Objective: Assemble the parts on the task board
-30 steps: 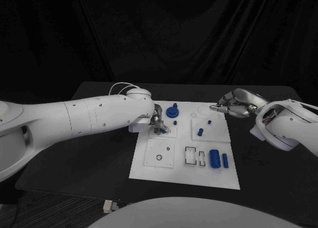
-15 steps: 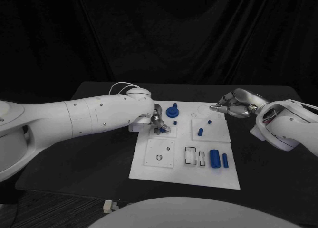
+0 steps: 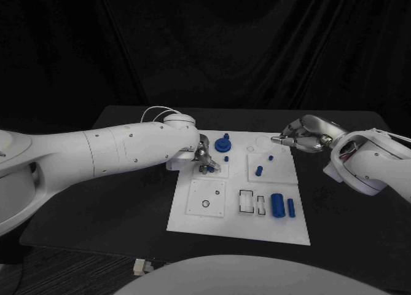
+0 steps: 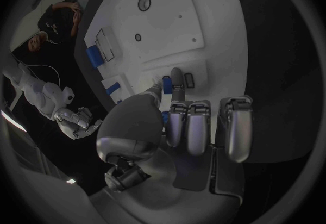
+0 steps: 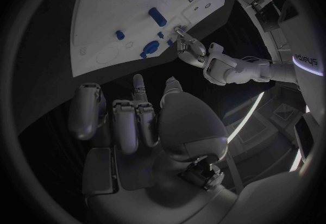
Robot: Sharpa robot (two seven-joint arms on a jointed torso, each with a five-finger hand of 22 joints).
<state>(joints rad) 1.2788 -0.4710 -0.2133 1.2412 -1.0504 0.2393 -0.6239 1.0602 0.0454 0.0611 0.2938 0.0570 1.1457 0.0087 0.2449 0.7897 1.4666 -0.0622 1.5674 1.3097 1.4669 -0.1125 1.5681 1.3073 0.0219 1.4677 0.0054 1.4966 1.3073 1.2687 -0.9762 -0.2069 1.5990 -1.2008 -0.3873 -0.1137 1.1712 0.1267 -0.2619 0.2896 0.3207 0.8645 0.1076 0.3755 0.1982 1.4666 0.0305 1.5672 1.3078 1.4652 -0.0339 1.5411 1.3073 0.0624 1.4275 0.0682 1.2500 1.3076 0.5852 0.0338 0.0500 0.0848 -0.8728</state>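
Observation:
The white task board (image 3: 214, 212) lies in the middle of the black table. My left hand (image 3: 203, 157) is over the board's far left square and pinches a small blue part (image 4: 166, 80) between its thumb and a finger (image 4: 177, 78), above the board's surface. A round blue part (image 3: 223, 145) stands just beside it. My right hand (image 3: 303, 134) hovers at the board's far right corner with its fingers curled in and nothing in them. In the right wrist view the board (image 5: 108, 12) and my left hand (image 5: 193, 51) lie ahead of my right hand (image 5: 139, 118).
Small blue pegs (image 3: 258, 171) stand in the right-hand square. A thick blue cylinder (image 3: 277, 205) and a slim one (image 3: 291, 208) lie at the board's near right, beside rectangular slots (image 3: 247, 201). Bare black table (image 3: 125, 203) surrounds the board.

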